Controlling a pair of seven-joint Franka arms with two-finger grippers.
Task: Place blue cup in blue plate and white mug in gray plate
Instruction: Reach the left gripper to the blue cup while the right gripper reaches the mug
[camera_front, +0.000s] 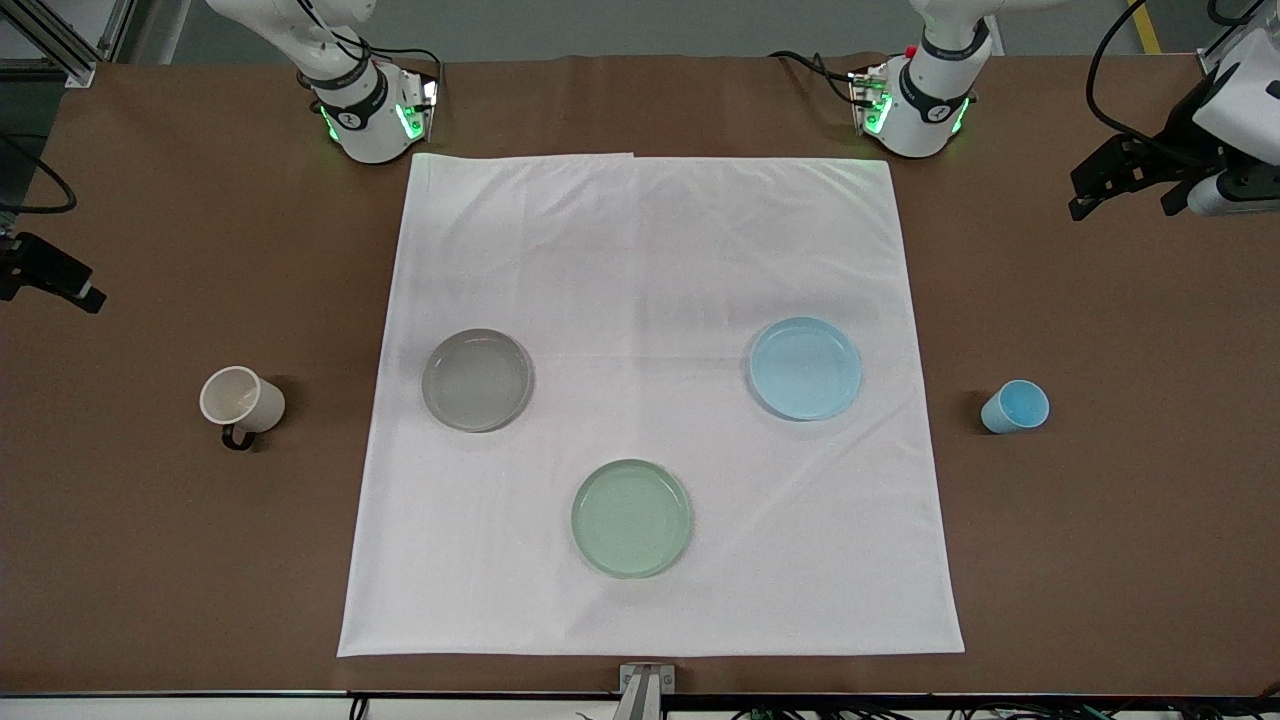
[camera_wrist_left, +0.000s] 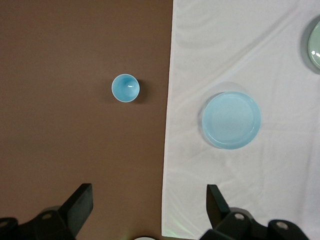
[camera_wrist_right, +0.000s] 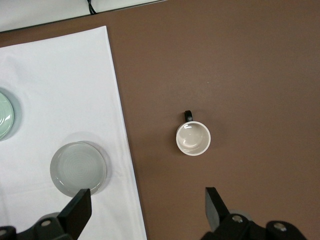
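From the front view you have a white cloth (camera_front: 650, 400) spread on the brown surface (camera_front: 1100, 560), and everything reads off that cloth. The gray plate (camera_front: 476, 380) sits on it toward the right arm's end, the blue plate (camera_front: 805, 368) on it toward the left arm's end, and a pale green plate (camera_front: 631, 518) on it nearer the camera than both. The white mug (camera_front: 242, 402) stands off the cloth on bare surface at the right arm's end, handle toward the camera. The blue cup (camera_front: 1014, 406) stands off the cloth at the left arm's end. Both arms wait high at the edges of this view, away from the cloth; the left gripper (camera_front: 1120, 180) shows dark at the left arm's end, well apart from the cup.

In the left wrist view, your left gripper (camera_wrist_left: 150, 205) has its jaws spread wide and empty, hovering over the cloth's edge; the blue cup (camera_wrist_left: 125, 88) and the blue plate (camera_wrist_left: 231, 120) lie well apart from them.

In the right wrist view, your right gripper (camera_wrist_right: 147, 210) is likewise released, jaws wide over the cloth's edge, with the white mug (camera_wrist_right: 193, 138) and the gray plate (camera_wrist_right: 78, 168) clear of them
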